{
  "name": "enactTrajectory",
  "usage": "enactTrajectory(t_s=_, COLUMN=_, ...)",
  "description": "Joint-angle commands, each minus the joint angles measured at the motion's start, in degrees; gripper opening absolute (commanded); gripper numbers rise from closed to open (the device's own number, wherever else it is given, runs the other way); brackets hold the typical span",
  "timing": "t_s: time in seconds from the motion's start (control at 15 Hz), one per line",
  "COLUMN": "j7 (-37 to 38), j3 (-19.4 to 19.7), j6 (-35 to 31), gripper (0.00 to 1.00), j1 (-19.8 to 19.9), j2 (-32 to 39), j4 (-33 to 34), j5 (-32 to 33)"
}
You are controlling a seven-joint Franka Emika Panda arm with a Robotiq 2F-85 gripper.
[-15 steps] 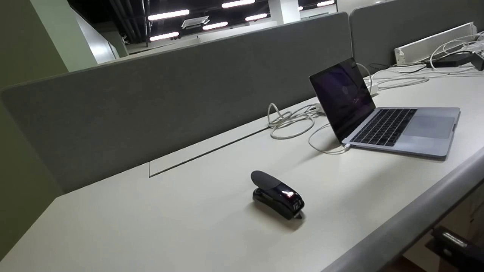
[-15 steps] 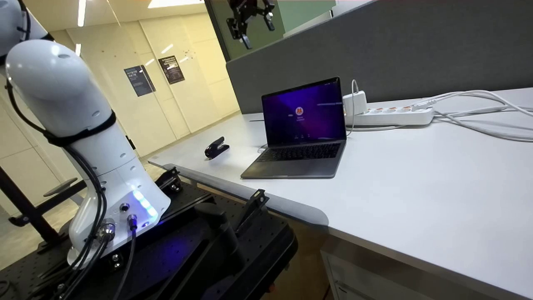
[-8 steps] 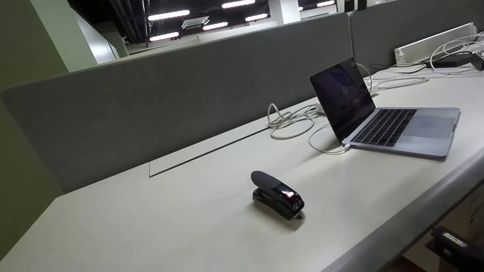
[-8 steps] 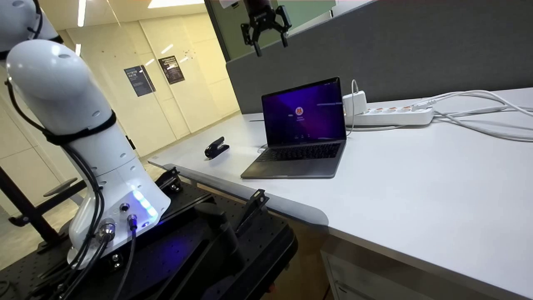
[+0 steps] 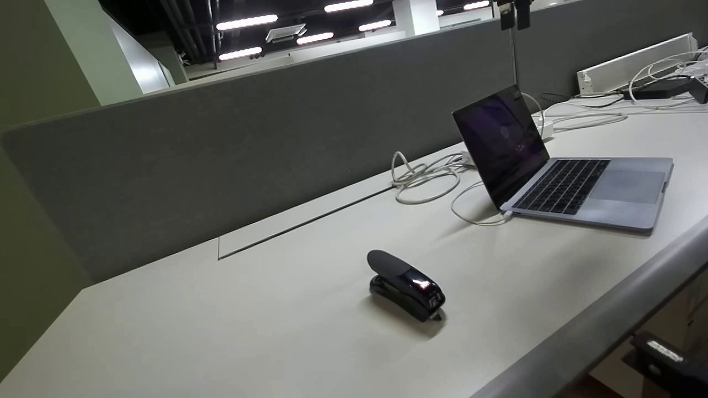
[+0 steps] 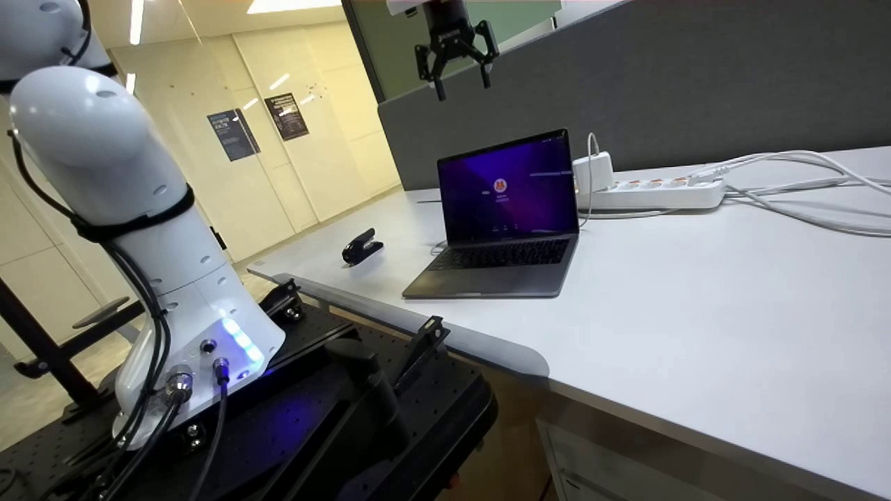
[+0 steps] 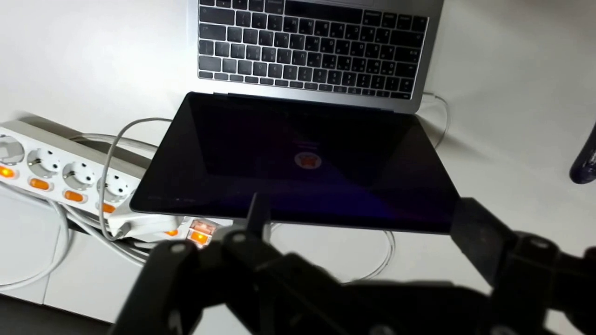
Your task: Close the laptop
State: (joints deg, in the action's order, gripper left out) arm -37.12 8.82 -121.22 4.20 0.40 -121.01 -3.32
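Observation:
The laptop stands open on the white desk. Its dark lit screen (image 6: 508,188) is raised, and the silver-grey base with dark keyboard (image 5: 564,185) lies flat. The lid's outside is hidden. My gripper (image 6: 463,85) is open and empty, pointing down in the air above the lid's top edge, apart from it. Only its fingertips show at the top of an exterior view (image 5: 515,23). In the wrist view the laptop (image 7: 302,139) fills the upper middle, and the gripper (image 7: 362,209) has its fingers spread wide across the line of the lid's top edge.
A black stapler-like object (image 5: 406,284) lies on the desk beside the laptop. A white power strip (image 6: 654,195) with charger and cables stands behind it. A white cable is plugged into the laptop's side (image 5: 506,214). A grey partition (image 5: 304,143) runs along the desk's back.
My gripper has come down and to the right in an exterior view, toward the lid's top edge. Its fingertips have entered the top of an exterior view. The laptop has not moved.

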Motion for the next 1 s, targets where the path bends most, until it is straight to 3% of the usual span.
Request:
enactTrajectory(t_s=0.0, j7=4.4, j3=-0.81, j6=-2.57, gripper=1.0, j1=1.12, j2=2.57, j4=1.96, j5=1.24)
enactTrajectory(t_s=0.53, j7=11.83, j3=-1.96, j6=-10.64, gripper=1.0, j1=1.94, j2=15.23, j4=9.46, j5=2.17)
enactTrajectory(t_s=0.93, j7=11.75, j3=-5.1, j6=-12.69, gripper=1.0, j1=1.65, j2=21.03, j4=14.25, j5=3.44)
